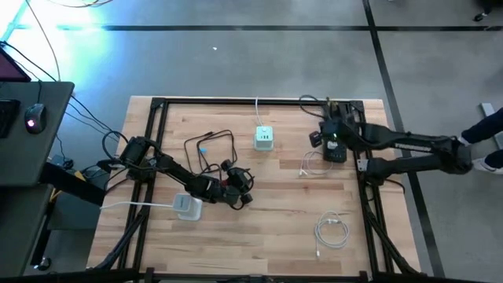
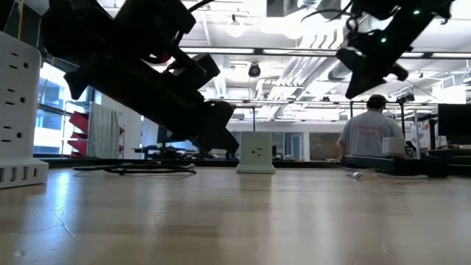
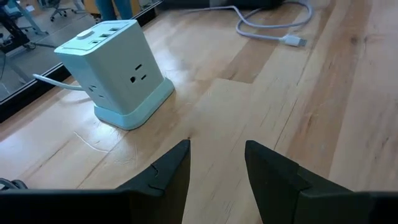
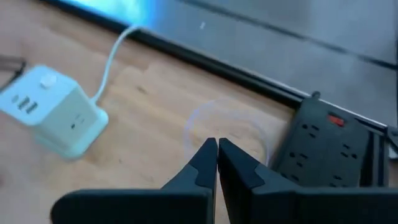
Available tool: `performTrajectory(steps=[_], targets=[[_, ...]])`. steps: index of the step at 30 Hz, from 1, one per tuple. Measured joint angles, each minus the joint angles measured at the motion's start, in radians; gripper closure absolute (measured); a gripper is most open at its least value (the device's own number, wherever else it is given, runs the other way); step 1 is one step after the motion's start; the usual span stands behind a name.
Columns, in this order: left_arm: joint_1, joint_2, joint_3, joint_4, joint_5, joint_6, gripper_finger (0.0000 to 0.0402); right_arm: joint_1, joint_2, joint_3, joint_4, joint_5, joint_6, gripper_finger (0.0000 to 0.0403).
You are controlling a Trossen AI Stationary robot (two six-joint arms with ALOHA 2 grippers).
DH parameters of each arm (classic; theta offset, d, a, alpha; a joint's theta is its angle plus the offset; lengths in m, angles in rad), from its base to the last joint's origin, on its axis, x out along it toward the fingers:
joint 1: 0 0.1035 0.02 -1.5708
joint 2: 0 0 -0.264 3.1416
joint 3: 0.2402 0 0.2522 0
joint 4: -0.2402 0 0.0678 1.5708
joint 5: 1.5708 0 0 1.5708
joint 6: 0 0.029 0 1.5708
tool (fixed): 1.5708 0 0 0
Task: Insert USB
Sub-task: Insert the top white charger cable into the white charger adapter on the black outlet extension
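A pale green power cube [image 1: 264, 138] with USB ports on top stands on its base mid-table, its white cord running to the far edge; it also shows in the left wrist view as the cube [image 3: 115, 68] and in the right wrist view as the cube [image 4: 53, 115]. A white USB cable [image 1: 314, 165] lies loose to its right, plug end [image 3: 292, 40] flat on the wood. My left gripper [image 3: 216, 155] is open, low over bare wood on the cube's near side [image 1: 244, 189]. My right gripper [image 4: 216, 146] is shut and raised right of the cube [image 1: 330, 141], holding nothing visible.
A second white power cube [image 1: 187, 206] sits beside my left arm near the near-left side. A black cable loop [image 1: 211, 149] lies left of the green cube. A black power strip [image 4: 329, 149] lies under my right arm. Another coiled white cable [image 1: 332, 230] rests near-right. A person [image 2: 372, 132] sits beyond the table.
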Motion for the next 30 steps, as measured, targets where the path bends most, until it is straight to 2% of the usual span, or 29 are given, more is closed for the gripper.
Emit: performTrajectory(steps=[3,6,9,12,15,17,20,24,27,30], targets=[[0.0,0.0,0.0,0.001,-0.001,0.0,0.0271,0.086,-0.002,-0.028,0.025,0.076,0.039,0.0401],[0.014,0.0,0.0,0.003,0.0,0.006,0.0271,0.117,0.004,-0.049,0.048,0.07,0.034,0.0401],[0.047,0.0,0.0,0.03,0.012,0.032,0.0271,0.082,0.019,-0.077,0.073,-0.043,-0.034,0.0402],[0.087,0.0,0.002,0.096,0.05,0.068,0.0271,-0.013,0.048,-0.085,0.126,-0.191,-0.168,0.0402],[0.126,-0.008,0.031,0.133,0.184,0.13,0.0271,-0.118,0.089,-0.07,0.162,-0.358,-0.255,0.0403],[0.147,-0.018,0.077,0.138,0.279,0.207,0.0271,-0.181,0.121,-0.054,0.194,-0.431,-0.298,0.0403],[0.179,-0.024,0.139,0.114,0.329,0.337,0.0271,-0.257,0.189,-0.027,0.192,-0.477,-0.367,0.0402],[0.244,-0.023,0.184,0.075,0.286,0.454,0.0271,-0.328,0.301,0.008,0.19,-0.55,-0.458,0.0402],[0.293,-0.023,0.196,0.074,0.292,0.468,0.0271,-0.361,0.392,0.037,0.183,-0.583,-0.521,0.0393],[0.331,-0.023,0.2,0.067,0.307,0.451,0.0271,-0.385,0.482,0.076,0.164,-0.616,-0.579,0.0363]])
